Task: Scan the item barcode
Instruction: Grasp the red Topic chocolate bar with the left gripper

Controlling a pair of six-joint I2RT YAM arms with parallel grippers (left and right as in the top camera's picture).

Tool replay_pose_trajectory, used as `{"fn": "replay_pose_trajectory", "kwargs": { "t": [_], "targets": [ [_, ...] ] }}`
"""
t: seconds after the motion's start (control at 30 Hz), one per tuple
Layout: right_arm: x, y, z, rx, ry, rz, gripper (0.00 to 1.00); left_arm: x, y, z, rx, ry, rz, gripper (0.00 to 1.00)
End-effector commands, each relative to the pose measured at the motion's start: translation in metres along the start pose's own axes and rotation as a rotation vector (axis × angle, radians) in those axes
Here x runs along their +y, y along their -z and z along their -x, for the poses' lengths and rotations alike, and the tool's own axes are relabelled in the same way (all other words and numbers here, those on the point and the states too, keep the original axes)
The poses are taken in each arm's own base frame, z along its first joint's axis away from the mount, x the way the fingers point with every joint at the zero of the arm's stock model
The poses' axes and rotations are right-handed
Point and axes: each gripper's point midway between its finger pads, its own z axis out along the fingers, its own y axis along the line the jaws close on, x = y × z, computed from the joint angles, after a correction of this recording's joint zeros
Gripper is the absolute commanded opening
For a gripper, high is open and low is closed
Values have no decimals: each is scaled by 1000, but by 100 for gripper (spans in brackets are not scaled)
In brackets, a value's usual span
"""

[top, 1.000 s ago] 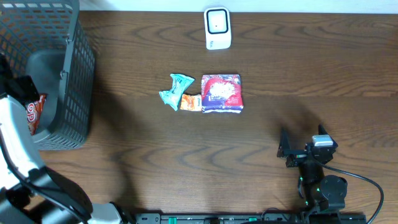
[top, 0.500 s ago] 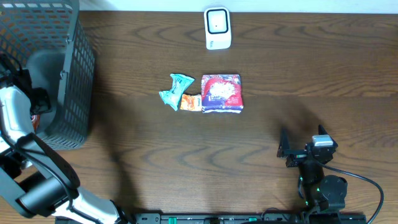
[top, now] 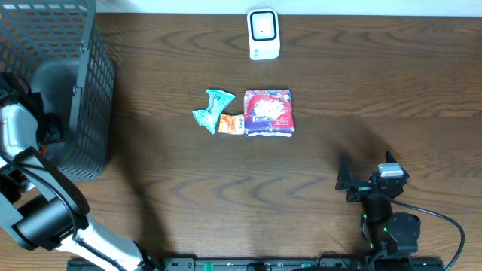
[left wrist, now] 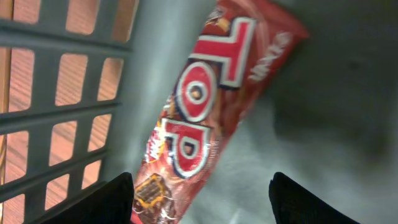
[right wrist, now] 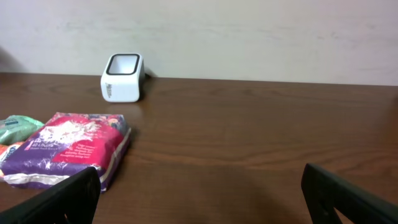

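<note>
- Where the worktop (top: 376, 90) meets its far left corner, a dark grey mesh basket (top: 94, 83) stands, and the left arm reaches down into it.
- The left gripper (left wrist: 199, 202) hangs inside the basket with its jaws apart, one black finger (left wrist: 106, 202) showing at each lower corner of the left wrist view.
- A red snack wrapper (left wrist: 205, 112) printed with large white-edged letters reading "TOP" lies on the basket's grey floor, slanting from the upper right down towards the finger on the left of that view.
- The wrapper's lower end lies just beside that finger; the blur hides whether they touch, and the other finger stands well apart from it, so nothing is clamped.
- The basket's lattice wall runs just beside the wrapper, with the wood grain showing through its openings.
- In the overhead view the arm covers the wrapper.
- A white barcode scanner (top: 263, 34) stands at the middle of the worktop's far edge.
- Near the worktop's centre three packets lie in a row: a teal wrapper (top: 211, 109), a small orange packet (top: 231, 123) and a larger purple and red packet (top: 269, 113), each touching the next.
- The right gripper (right wrist: 202, 196) sits low near the worktop's near edge on the right, jaws spread wide and holding nothing, facing the packets and the scanner.
</note>
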Motion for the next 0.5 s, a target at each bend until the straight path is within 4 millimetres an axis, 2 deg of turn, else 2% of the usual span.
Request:
{"fn": "replay_pose_trajectory", "kwargs": {
  "t": [0.0,0.17,0.47],
  "targets": [
    [1,0,-1,1,16,0,99,10,-8,-4,8,20,-8,69],
    [1,0,-1,2,15,0,99,0,-12,-2,-21,40,-103,69],
    [1,0,-1,2,16,0,99,-5,-32,-12,16,39,-114,70]
  ]
}}
